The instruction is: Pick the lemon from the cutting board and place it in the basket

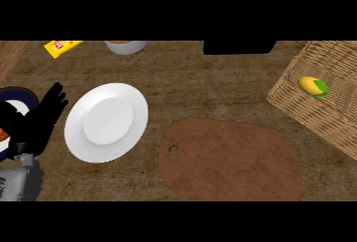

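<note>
The lemon (313,86), yellow with a green patch, lies inside the wicker basket (327,113) at the right edge of the head view. A brown cutting board (230,160) with a small hole near its left edge lies on the counter's middle, with nothing on it. My left hand (43,118) rests at the left edge, fingers straight and pointing up, holding nothing. My right hand does not show.
A white plate (106,122) sits just right of my left hand. At the far edge are a yellow packet (63,47), a grey cup (126,46) and a black object (239,47). A dark round item (12,101) lies behind my left hand.
</note>
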`<state>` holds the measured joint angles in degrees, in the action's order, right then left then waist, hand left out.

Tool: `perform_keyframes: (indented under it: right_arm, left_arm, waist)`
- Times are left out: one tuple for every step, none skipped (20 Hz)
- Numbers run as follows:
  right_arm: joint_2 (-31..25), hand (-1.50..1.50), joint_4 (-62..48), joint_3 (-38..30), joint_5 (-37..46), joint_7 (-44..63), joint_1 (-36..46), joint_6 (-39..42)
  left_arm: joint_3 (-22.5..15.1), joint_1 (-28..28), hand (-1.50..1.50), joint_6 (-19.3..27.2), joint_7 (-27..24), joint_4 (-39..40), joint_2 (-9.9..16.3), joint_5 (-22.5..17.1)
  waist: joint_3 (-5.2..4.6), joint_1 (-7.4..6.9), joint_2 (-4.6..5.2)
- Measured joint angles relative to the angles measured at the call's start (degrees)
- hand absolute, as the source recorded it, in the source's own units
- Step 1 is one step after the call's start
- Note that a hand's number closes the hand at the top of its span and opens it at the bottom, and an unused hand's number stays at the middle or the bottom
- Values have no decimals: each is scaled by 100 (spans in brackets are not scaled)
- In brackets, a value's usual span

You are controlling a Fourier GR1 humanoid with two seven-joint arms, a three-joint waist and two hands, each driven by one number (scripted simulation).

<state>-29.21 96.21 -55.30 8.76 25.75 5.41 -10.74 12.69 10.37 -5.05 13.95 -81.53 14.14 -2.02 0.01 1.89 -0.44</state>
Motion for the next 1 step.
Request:
perform_keyframes:
  right_arm:
    - [32,-150,80,-188,-242,-71,-234,217]
  left_arm:
    - [6,-61,0,-30,26,-73,22,-17]
  waist:
    - [1,-3,-2]
